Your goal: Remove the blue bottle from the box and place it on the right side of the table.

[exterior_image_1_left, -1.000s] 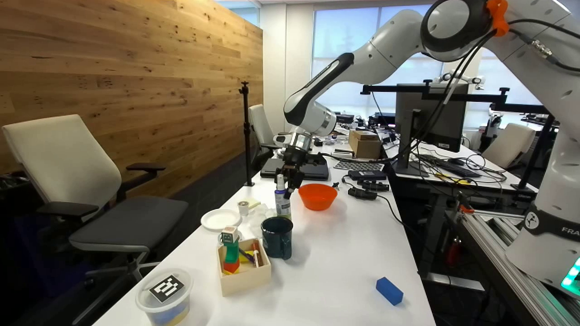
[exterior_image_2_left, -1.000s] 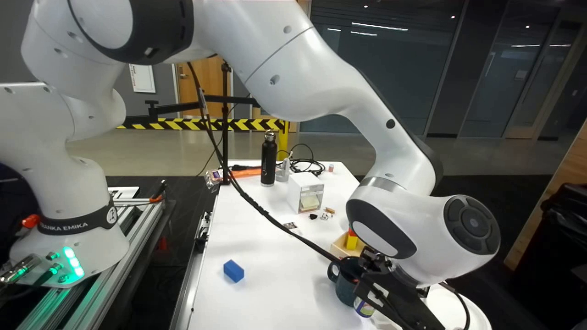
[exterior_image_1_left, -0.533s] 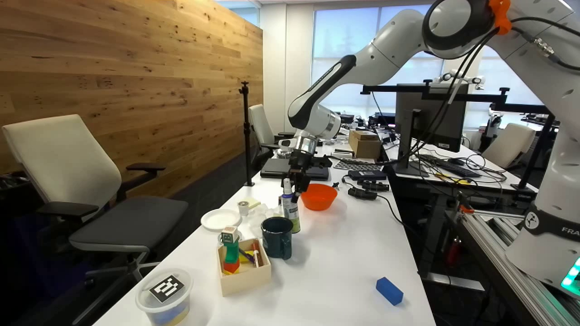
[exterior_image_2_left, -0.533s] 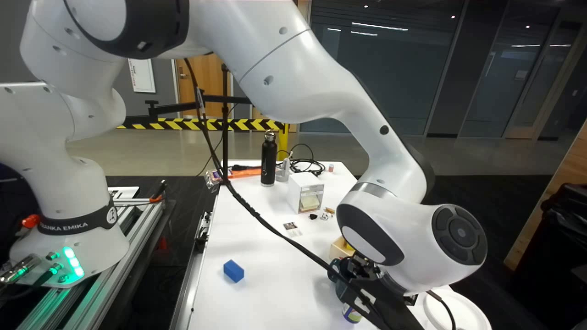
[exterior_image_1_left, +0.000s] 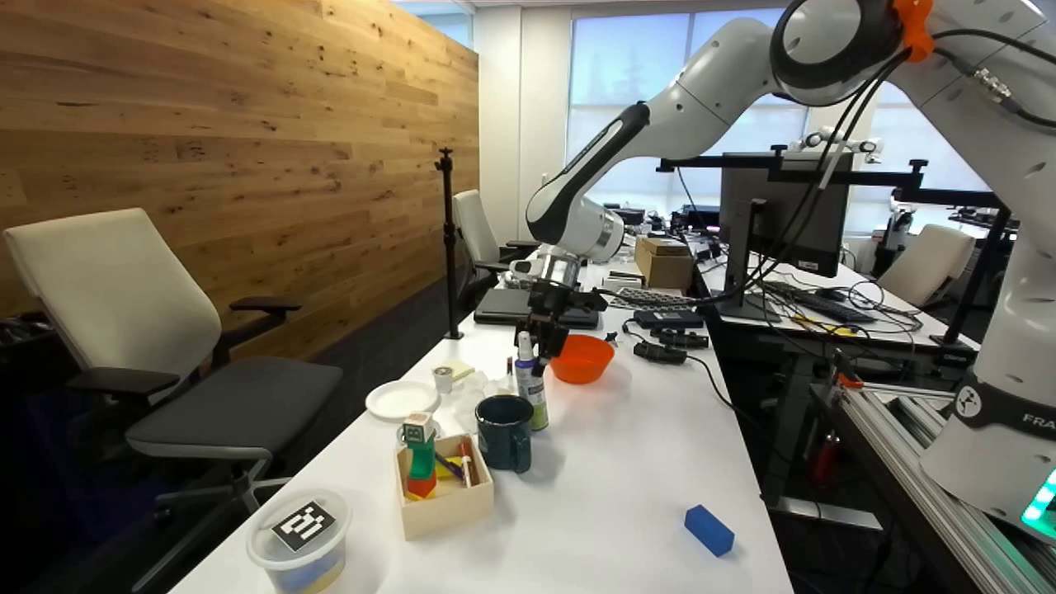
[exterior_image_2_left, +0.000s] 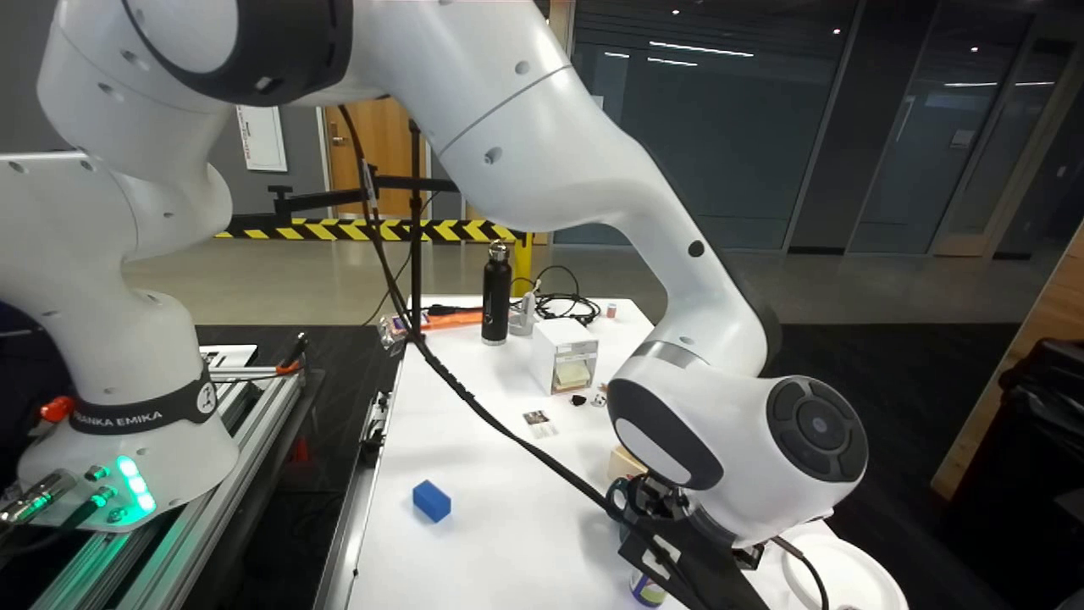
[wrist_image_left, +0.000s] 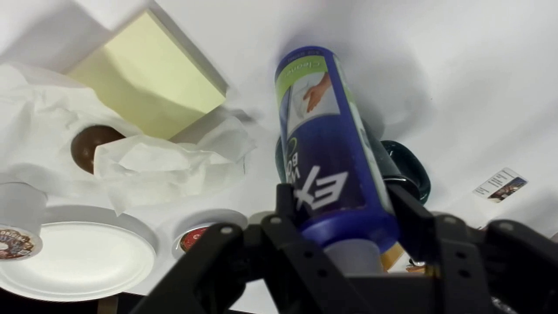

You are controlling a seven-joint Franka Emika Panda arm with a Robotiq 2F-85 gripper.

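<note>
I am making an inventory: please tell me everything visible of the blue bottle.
The blue bottle is a slender, smooth cylinder, perhaps plastic, with white lettering, a hand photo, a green band near its base and a white top. It tilts slightly beside the dark mug, clasped near that top by the gripper; whether its base touches the table is unclear.

1. An orange bowl point(exterior_image_1_left: 582, 368), just right of centre in an exterior view.
2. A dark teal mug point(exterior_image_1_left: 500, 437), upright, lower centre there.
3. A clear lidded tub point(exterior_image_1_left: 304, 563) with a black-and-white marker point(exterior_image_1_left: 304, 525) on its lid, lower left there.
4. A blue block point(exterior_image_1_left: 709, 530), lower right there.
5. A black flask point(exterior_image_2_left: 496, 296), standing near the middle of an exterior view.
6. A yellow sticky-note pad point(wrist_image_left: 150, 78), upper left in the wrist view, partly overlapped by crumpled white paper point(wrist_image_left: 148, 168).
</note>
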